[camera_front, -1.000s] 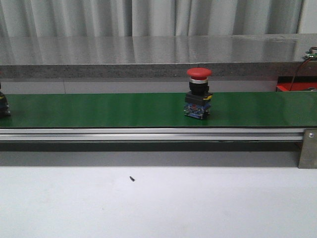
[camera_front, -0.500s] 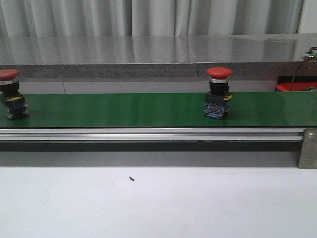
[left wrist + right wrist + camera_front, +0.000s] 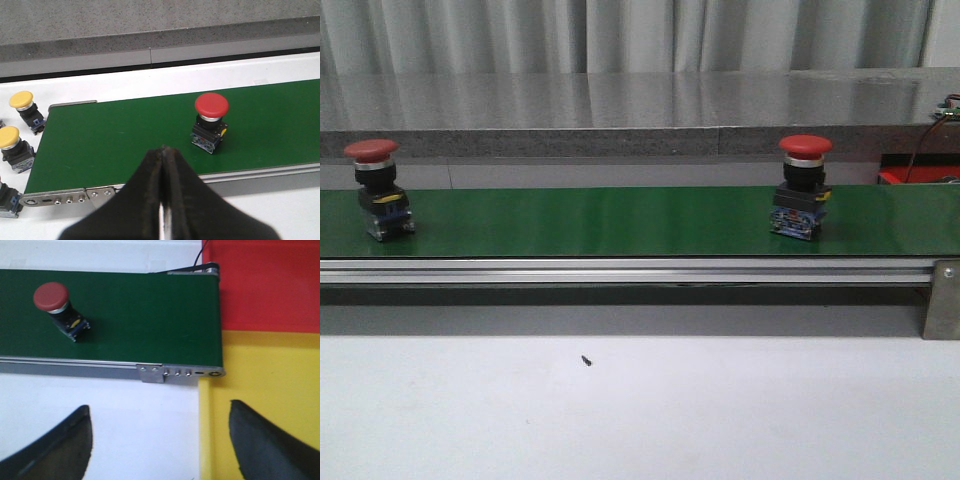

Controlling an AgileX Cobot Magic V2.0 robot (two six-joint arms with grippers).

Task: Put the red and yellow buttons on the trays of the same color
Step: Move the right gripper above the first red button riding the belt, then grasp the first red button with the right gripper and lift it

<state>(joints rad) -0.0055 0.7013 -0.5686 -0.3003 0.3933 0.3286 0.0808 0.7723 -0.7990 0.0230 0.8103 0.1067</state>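
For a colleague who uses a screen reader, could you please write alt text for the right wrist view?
A red button stands on the green belt, short of the belt's end, where a red tray and a yellow tray lie side by side. The right gripper hangs open over the white table, its dark fingers spread wide and holding nothing.

Green belt [image 3: 620,220] runs full width across front view, 9 to 3 o'clock, w/ aluminium side rail [image 3: 620,271] along its near edge. Metal end bracket [image 3: 942,298] at 4 o'clock, screw visible. White bench [image 3: 720,410] fills lower half; tiny dark speck [image 3: 586,360] on it approx 6 o'clock. Behind belt: shiny grey ledge [image 3: 620,105], then grey curtain [image 3: 620,35] at 12 o'clock. Wires [image 3: 930,140] at far 2 o'clock edge.
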